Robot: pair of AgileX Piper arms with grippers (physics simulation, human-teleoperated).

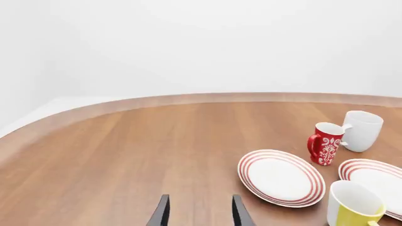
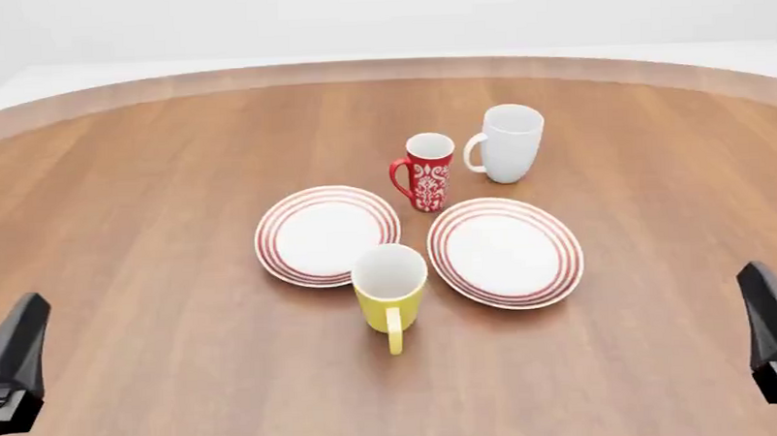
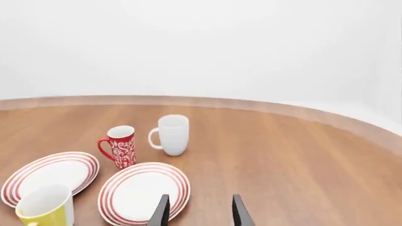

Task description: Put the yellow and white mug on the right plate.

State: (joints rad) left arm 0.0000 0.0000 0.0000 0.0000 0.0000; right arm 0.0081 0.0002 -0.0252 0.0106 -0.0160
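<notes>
The counter (image 2: 143, 217) carries 2 ringed plates side by side, and the right plate (image 2: 505, 252) lies bare, so nothing has been done yet. The white mug (image 2: 508, 142) and the red mug (image 2: 426, 171) stand just behind the plates, well clear of the work. The yellow mug (image 2: 391, 287) stands upright in front of the gap between the plates, nearer the left plate (image 2: 326, 235), its rim seeming to overlap that plate's edge in the front view, with its handle pointing back toward the arms. The right hand (image 3: 199, 211) hangs low at the near right, its fingers parted and holding nothing; the left hand (image 1: 199, 211) is the same at the near left. The right arm looks better placed: it should probably approach from the near side, close on the mug's body or handle, lift straight up so the left plate is not nudged, and set down centred.
</notes>
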